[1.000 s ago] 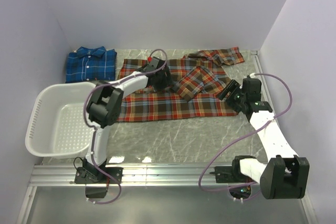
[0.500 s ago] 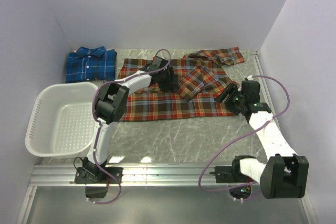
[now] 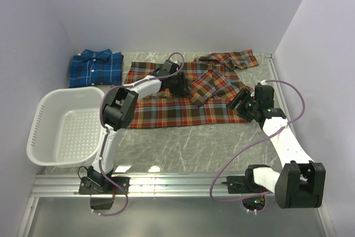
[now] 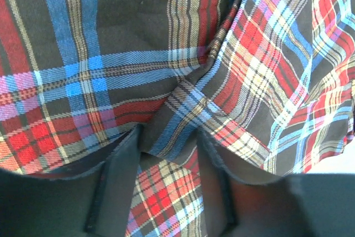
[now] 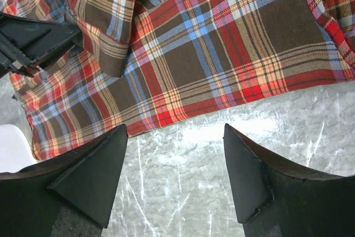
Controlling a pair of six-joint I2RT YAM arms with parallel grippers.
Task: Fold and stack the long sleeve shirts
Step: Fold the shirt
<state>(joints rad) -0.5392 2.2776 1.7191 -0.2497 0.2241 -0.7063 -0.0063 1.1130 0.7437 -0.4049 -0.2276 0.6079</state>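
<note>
Left jaws are partly apart, straddling a ridge of the red-orange plaid shirt (image 4: 111, 81). Can't tell if it's actually pinched. Right jaws gape wide over the worktop (image 5: 194, 187), with the hem just ahead. I'd bite deep, then lift both together. The blue plaid shirt (image 3: 95, 69) is well off to the left jaws' left.

Red-orange plaid cloth shirt (image 4: 166, 70): edges cut off, left wrist cam.
Left gripper (image 4: 169, 137): cloth fold btwn fingers, pinched or not unclear.

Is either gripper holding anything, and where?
Right gripper: open, nothing. Left gripper straddles a fold mid-body of the red-orange plaid shirt; clamping cannot be told.
</note>
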